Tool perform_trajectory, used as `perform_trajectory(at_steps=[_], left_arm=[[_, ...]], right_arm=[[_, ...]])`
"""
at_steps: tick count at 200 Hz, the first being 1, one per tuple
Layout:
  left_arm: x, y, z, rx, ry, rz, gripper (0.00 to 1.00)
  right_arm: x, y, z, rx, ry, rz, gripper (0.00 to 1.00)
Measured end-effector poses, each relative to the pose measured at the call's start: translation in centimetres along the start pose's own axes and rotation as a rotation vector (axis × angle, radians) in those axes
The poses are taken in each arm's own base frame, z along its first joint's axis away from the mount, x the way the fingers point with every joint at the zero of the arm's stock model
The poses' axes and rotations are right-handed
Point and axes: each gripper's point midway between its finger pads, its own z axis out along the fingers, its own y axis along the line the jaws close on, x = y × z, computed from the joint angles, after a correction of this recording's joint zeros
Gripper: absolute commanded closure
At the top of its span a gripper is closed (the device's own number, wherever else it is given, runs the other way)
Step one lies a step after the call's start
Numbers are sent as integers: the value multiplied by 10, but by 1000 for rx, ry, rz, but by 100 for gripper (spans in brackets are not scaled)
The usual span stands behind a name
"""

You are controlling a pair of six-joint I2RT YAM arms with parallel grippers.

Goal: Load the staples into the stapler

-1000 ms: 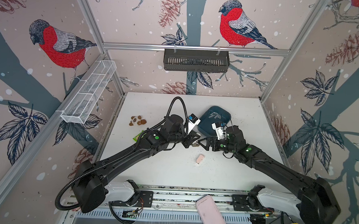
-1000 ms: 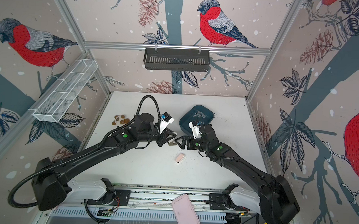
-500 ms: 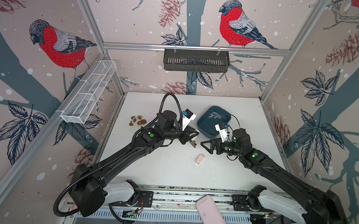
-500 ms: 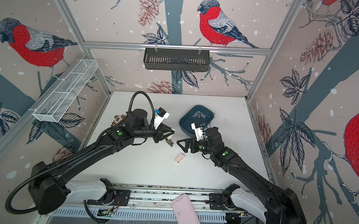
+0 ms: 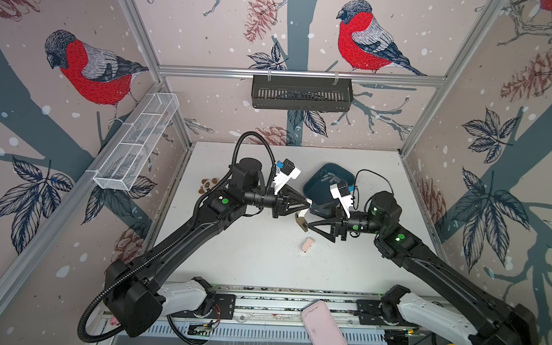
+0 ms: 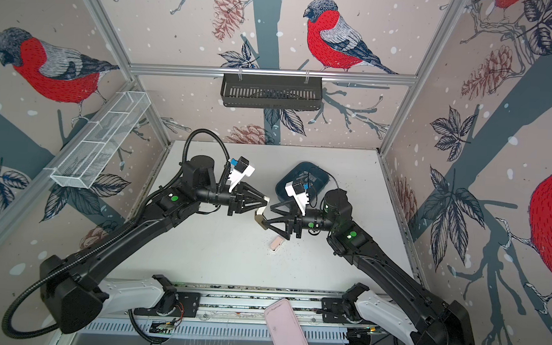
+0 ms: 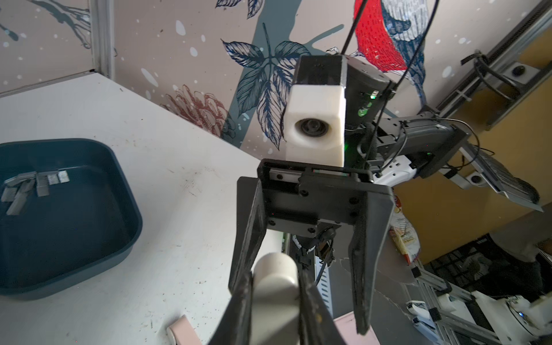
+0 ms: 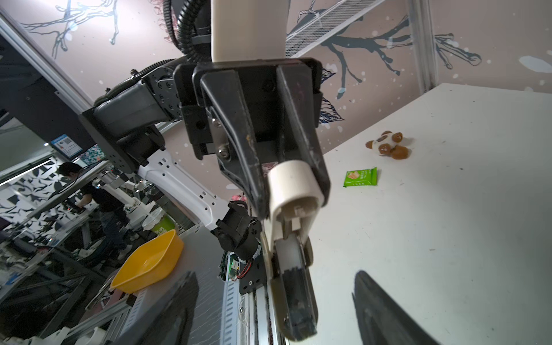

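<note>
Clamping the cream stapler (image 8: 292, 188) aloft over the tabletop's middle in the left gripper (image 5: 304, 207), jaws tight on its top end; flanking its hanging lower half with the right gripper (image 5: 310, 218), jaws apart, gripping nothing. Apparently opening the magazine, leaving the staples (image 7: 27, 186) lying in the blue tray (image 7: 74, 227), right of centre toward the far edge. Needing next a square pinch there, then one strip fetched.

A robotics lab: an aluminium-framed cell (image 5: 301, 73) with bird-print walls (image 5: 88, 69); beyond that frame, more robot rigs (image 7: 493, 307) and a worker (image 8: 97, 194).
</note>
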Motion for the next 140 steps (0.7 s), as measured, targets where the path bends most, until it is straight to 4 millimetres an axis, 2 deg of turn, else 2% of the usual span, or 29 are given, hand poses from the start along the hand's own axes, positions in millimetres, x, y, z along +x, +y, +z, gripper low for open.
perform_trajectory(at_steps=[29, 50, 68, 108, 140], left_arm=[[-5, -12, 0, 70, 0, 3, 91], [-6, -15, 1, 95, 3, 3, 91], [-7, -17, 1, 109, 4, 6, 92], [-9, -20, 0, 121, 1, 14, 92], [-9, -20, 0, 124, 1, 13, 92]], right_arm=[[-5, 10, 8, -52, 11, -37, 33], [-5, 16, 13, -78, 21, -44, 36], [-3, 18, 16, -90, 29, -44, 44], [1, 17, 22, -93, 44, -32, 58], [0, 12, 23, -68, 35, -30, 74]])
